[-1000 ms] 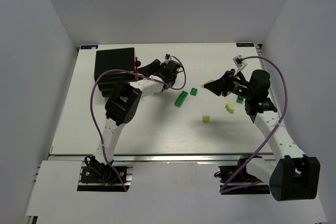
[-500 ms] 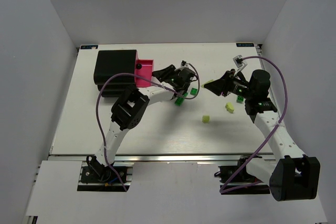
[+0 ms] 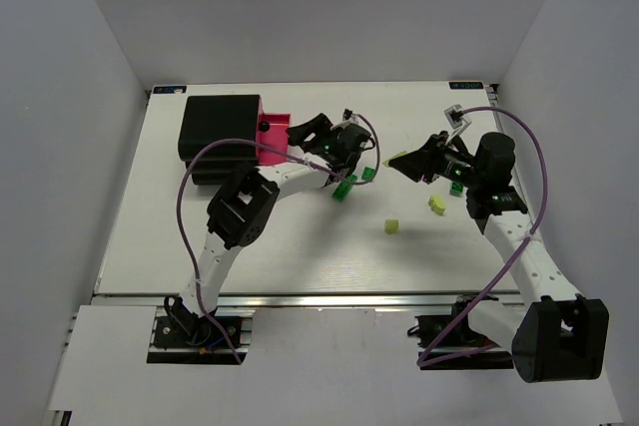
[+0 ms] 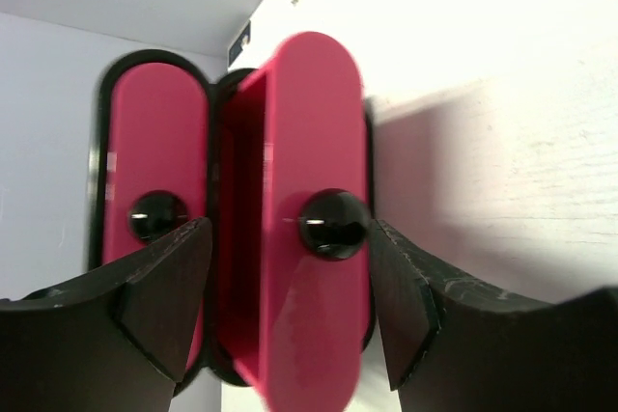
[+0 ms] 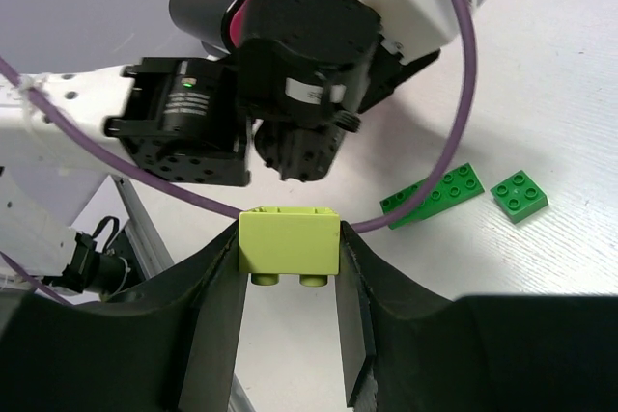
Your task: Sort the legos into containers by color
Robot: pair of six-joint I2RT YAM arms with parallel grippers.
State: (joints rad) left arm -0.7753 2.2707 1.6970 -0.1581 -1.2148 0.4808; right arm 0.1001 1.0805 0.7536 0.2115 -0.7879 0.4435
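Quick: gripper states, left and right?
Left gripper: open, holding nothing; drawer knob just ahead.
Right gripper: shut on pale yellow lego.

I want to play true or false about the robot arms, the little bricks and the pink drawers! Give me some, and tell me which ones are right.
1. The right gripper holds a pale yellow brick. True.
2. Both pink drawers are shut. False: the open drawer is pulled out below the shut drawer.
3. The left gripper is clamped on a knob. False: the left gripper is open, and the open drawer's knob sits between its spread fingers.
4. A long green brick lies next to a small green brick on the table. True.
5. A red brick lies on the table. False: only green and pale yellow bricks show.
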